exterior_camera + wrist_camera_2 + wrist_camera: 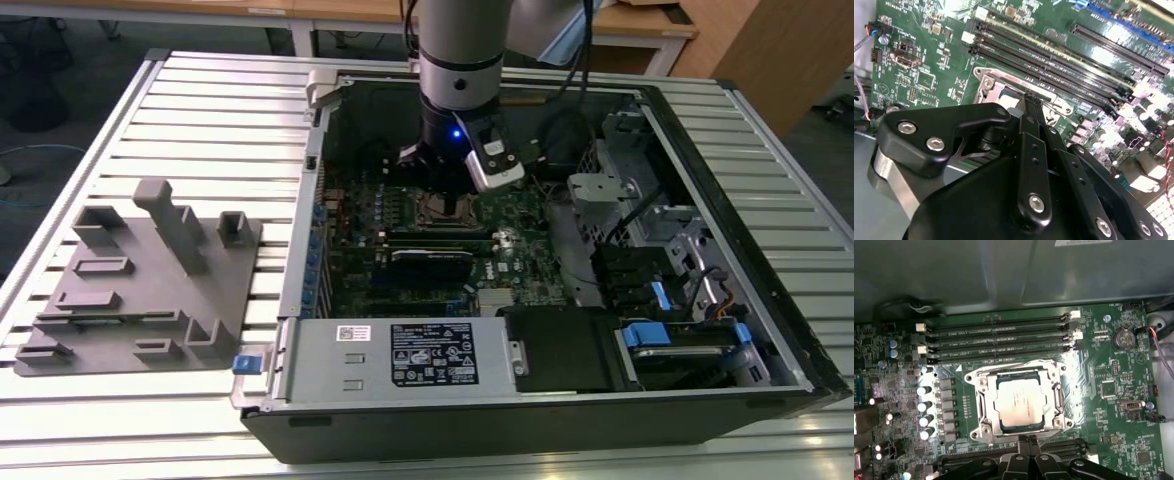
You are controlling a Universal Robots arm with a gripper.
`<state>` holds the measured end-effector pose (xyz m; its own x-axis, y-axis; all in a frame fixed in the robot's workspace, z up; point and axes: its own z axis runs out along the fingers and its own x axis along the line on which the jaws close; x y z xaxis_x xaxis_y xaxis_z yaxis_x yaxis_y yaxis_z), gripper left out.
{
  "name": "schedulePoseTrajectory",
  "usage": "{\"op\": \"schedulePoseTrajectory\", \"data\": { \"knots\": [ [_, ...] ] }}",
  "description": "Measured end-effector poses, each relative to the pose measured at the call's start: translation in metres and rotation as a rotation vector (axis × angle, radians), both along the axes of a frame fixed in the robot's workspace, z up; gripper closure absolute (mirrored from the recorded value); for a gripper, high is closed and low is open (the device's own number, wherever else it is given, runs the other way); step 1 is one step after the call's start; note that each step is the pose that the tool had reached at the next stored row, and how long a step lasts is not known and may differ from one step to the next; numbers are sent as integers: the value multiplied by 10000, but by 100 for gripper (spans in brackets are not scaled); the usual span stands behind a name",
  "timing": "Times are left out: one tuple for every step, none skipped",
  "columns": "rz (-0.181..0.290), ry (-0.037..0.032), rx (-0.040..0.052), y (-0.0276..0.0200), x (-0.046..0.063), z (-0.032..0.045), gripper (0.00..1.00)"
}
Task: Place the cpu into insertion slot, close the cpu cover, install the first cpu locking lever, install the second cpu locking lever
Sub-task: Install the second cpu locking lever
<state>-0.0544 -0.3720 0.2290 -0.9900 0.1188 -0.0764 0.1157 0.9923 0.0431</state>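
Slatted metal forms the surface (200, 90) under an open computer case (747, 390), and a grey plastic fixture (140, 280) lies on it towards the exterior view's left. Inside the case sits the green circuit board (534, 275), and the arm comes down over it with the hand (447, 180) low above the insertion slot (451, 210).

In the first wrist view the cpu (1019, 402) lies flat in the insertion slot (985, 435), its pale metal top showing through the window of the cpu cover (1059, 401), which lies down flat over the socket. Long black memory slots (999, 342) run along the side of the socket away from the hand, and more run along the near side.

The hand (1026, 440) has its fingertips pressed together, clenched on nothing, right at the edge of the socket frame. In the second wrist view the same narrow tip (1030, 100) meets the silvery rim (986, 82)
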Motion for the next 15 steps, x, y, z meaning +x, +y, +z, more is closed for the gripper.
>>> {"op": "schedulePoseTrajectory", "data": {
  "knots": [
    [0, 0, 0, -10, 0, 0, 89],
    [1, 0, 1, -14, 0, 0, 89],
    [0, 0, 1, -18, 0, 0, 89],
    [0, 0, 3, -22, 0, 0, 89],
    [0, 0, 5, -26, 0, 0, 89],
    [-1, 0, 6, -29, -2, 0, 89],
    [-1, -1, 6, -31, -8, 0, 89],
    [-1, -2, 4, -33, -21, -2, 89],
    [0, -3, 5, -35, -38, -5, 89],
    [0, -4, 5, -37, -55, -9, 89],
    [0, -5, 6, -39, -71, -14, 89],
    [0, -4, 4, -43, -83, -17, 89],
    [0, -4, 5, -47, -92, -20, 89],
    [0, -3, 5, -54, -98, -21, 89],
    [1, -3, 3, -63, -102, -21, 89]
  ]
}}
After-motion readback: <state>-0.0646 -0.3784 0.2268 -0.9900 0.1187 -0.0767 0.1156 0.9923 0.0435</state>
